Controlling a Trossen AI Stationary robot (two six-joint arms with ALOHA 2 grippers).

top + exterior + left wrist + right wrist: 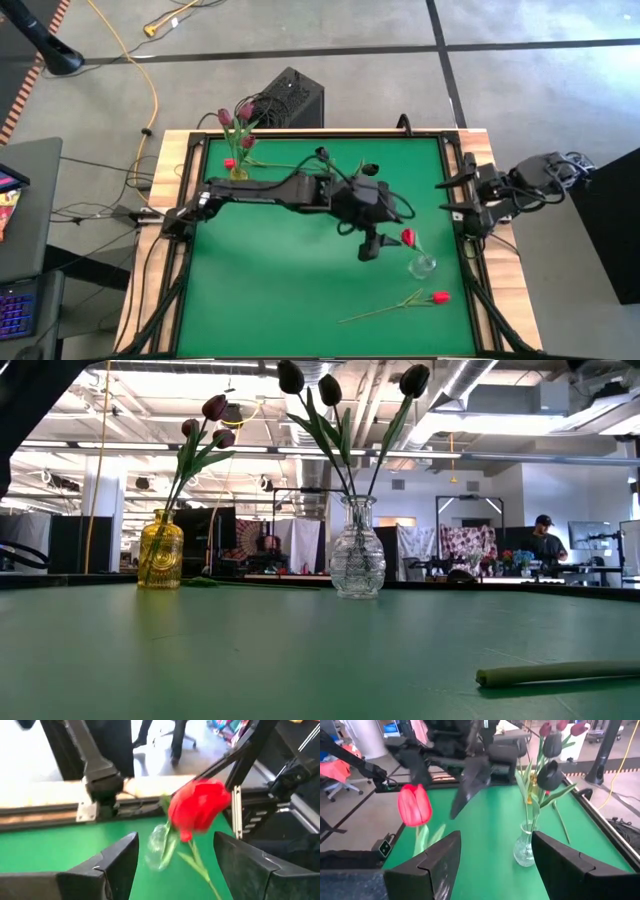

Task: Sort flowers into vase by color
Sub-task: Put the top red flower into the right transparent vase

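My left gripper (368, 250) (176, 838) is open over the table's middle, just left of a red tulip (408, 238) (196, 809). That tulip leans out of a small clear vase (423, 266) (158, 848) and shows beyond the fingers, apart from them. A second red tulip (438, 297) lies flat near the table's near right corner; its stem (560, 675) also shows in the low view. Dark tulips (327, 388) stand in a clear vase (357, 555) (525, 849). Pink-maroon tulips (236, 114) stand in a yellow vase (160, 550). My right gripper (456, 200) (496, 836) waits open at the table's right edge.
The green mat (270, 280) is bare on its near left part. A raised dark frame (462, 160) runs along the table's edges. A black box (292, 98) stands beyond the far edge. A person (543, 538) sits far off in the room.
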